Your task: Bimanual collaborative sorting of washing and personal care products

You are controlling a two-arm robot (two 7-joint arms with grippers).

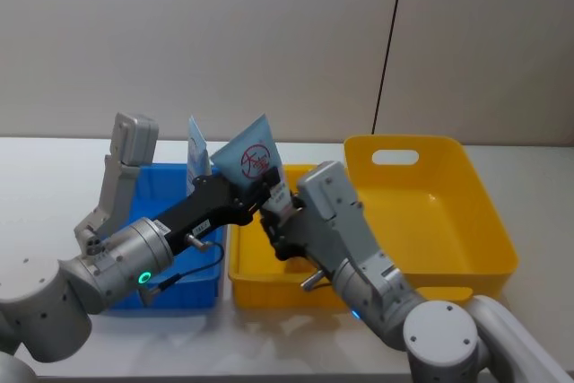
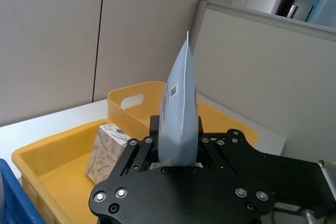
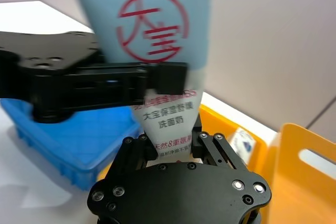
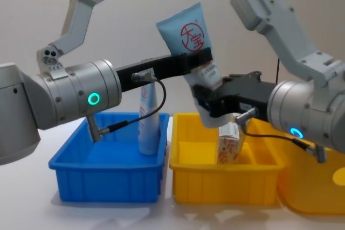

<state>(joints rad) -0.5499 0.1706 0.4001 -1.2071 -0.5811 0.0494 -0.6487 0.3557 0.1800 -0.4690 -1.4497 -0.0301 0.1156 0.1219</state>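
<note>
Two end effectors [image 4: 199,56] [image 4: 211,92] pinch logo tube [image 4: 186,33]; blue bin [image 4: 108,179] holds another tube [image 4: 146,122], yellow bin [image 4: 226,179] a carton [image 4: 229,146].

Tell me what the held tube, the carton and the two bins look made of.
Tube, clamped by left gripper and right gripper: soft plastic, smooth, flat crimped end. Carton: printed cardboard, folded edges, probably. Blue bin and yellow bin: rigid moulded plastic, slight sheen.
</note>
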